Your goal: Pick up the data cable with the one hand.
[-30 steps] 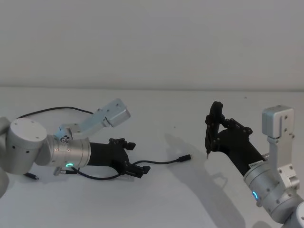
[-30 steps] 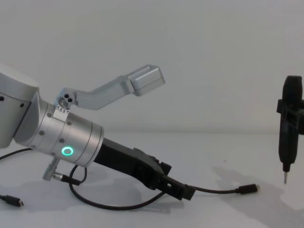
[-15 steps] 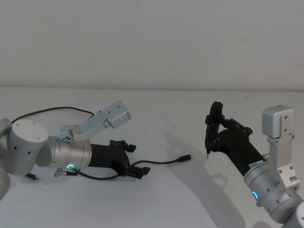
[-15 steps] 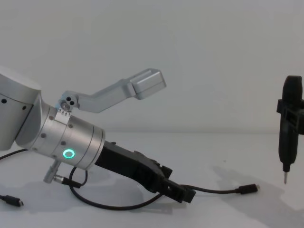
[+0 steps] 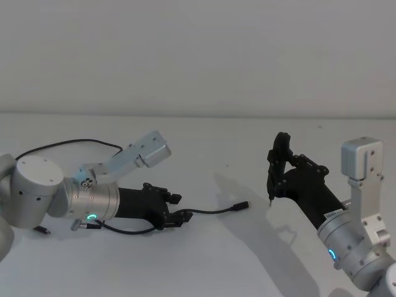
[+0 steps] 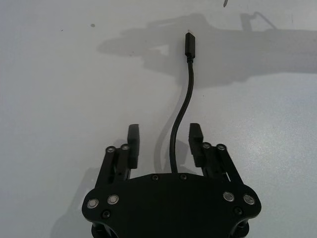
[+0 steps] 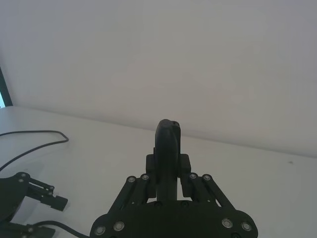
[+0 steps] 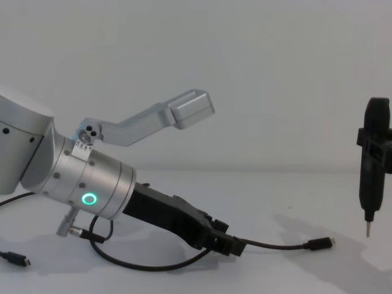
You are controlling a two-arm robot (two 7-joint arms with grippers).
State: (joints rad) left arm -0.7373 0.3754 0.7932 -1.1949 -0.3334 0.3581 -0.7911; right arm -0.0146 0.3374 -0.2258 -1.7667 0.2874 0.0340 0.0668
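Observation:
The data cable (image 5: 210, 211) lies on the white table, a thin black cord ending in a small plug (image 5: 240, 206) that points toward the right arm. My left gripper (image 5: 179, 208), the black two-finger hand on the silver wrist with the green ring, sits low over the cable's near part. In the left wrist view the cable (image 6: 184, 96) runs between the two fingers of the left gripper (image 6: 164, 131), which stands open with a gap on each side. From the chest the cable (image 8: 275, 247) leaves the left gripper (image 8: 233, 245) rightward. My right gripper (image 5: 281, 170) hangs at the right, shut on an upright black pin-tipped tool (image 8: 373, 159).
A short wire (image 8: 141, 264) loops from the left wrist's connector down onto the table. Another black cord (image 5: 68, 145) curves behind the left arm, and a small loose plug (image 8: 15, 260) lies at the near left. Open table lies between the two arms.
The left gripper's fingers have drawn closer together around the cable, and the hand has settled slightly lower. The right arm has not moved.

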